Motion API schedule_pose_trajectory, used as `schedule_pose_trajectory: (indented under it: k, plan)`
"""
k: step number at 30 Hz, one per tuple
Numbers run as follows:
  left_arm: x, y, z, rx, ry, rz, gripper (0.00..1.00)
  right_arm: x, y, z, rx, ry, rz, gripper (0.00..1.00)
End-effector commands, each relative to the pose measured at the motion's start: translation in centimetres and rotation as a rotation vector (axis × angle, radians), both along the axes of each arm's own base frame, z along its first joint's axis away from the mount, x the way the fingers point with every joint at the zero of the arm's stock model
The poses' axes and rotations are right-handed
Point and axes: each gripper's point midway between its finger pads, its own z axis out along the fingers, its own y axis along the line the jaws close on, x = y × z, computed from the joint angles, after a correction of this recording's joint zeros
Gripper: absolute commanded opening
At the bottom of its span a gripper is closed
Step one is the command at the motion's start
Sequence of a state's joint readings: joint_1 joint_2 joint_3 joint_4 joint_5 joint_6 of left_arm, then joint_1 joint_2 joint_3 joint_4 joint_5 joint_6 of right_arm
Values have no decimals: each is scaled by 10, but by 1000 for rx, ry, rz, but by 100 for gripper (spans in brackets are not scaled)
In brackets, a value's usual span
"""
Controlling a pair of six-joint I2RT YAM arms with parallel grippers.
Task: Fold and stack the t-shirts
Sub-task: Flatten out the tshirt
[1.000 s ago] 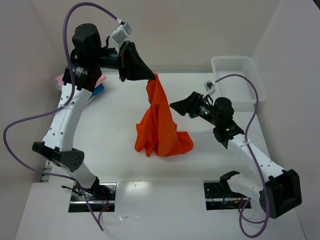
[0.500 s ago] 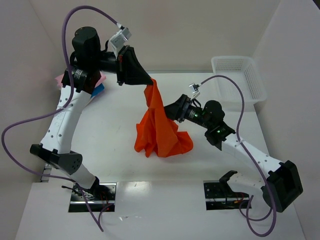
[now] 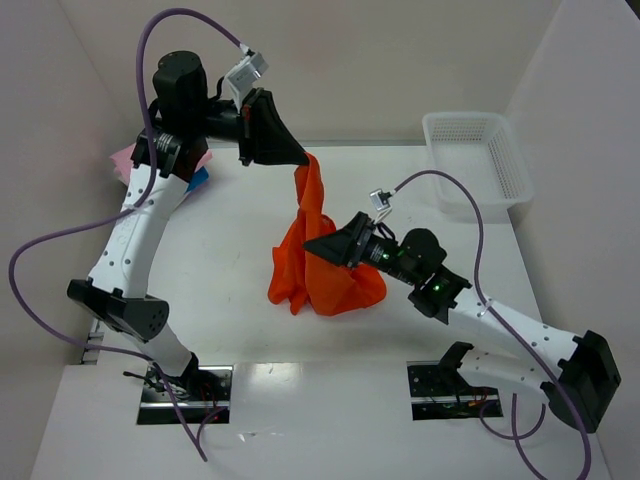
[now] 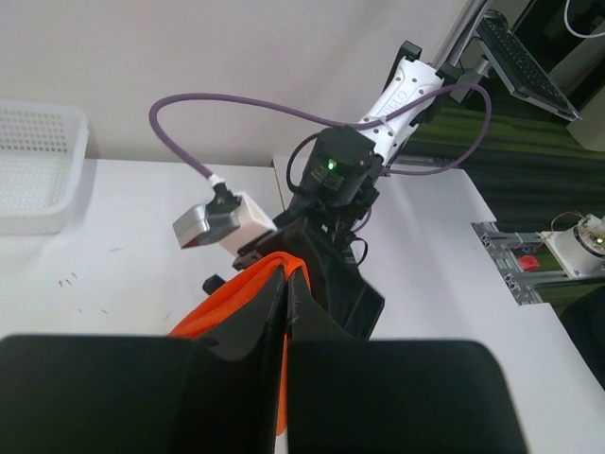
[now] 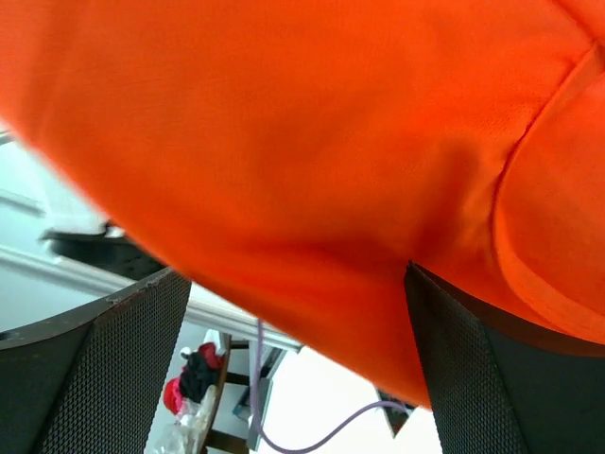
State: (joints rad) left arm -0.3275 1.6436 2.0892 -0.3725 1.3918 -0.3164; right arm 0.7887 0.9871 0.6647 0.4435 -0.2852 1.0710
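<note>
L gripper [image 3: 303,157] tight on orange tee [image 3: 338,290]

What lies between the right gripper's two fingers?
The orange t-shirt: its cloth hangs into the gap of the open right gripper, between the fingers, not yet pinched. The right wrist view shows this.

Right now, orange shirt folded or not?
Not folded: the orange shirt hangs bunched from the left fingers, its bottom heaped on the table.

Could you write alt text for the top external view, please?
The left arm holds an orange t-shirt up in its shut jaws, its bottom heaped on the table, while the right arm reaches its open jaws into the cloth. A white basket sits far right.
</note>
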Motion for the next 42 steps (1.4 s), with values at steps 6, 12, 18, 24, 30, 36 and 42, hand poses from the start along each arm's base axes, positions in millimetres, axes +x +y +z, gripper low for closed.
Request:
schedule_pose_trajectory:
  k: [6, 12, 18, 24, 30, 36, 42]
  plan:
    - [-11, 6, 19, -33, -105, -20, 0, 41, -5, -19, -67, 22, -212, 99]
    - [-17, 8, 20, -33, -116, -20, 0, 39, -52, -5, 8, 3, -343, 99]
    - [-21, 9, 16, -30, -112, -29, 0, 48, -93, -9, 127, 26, -443, 99]
    - [-32, 13, 19, -35, -131, -41, 0, 60, -99, -19, 191, 93, -453, 99]
    - [-41, 15, 16, -36, -136, -64, 0, 71, -92, -9, 220, 112, -428, 99]
    - [-41, 15, 9, -31, -120, -74, 0, 90, -44, -9, 180, 165, -276, 97]
    - [-46, 17, 9, -35, -138, -92, 0, 96, -24, -9, 177, 198, -234, 93]
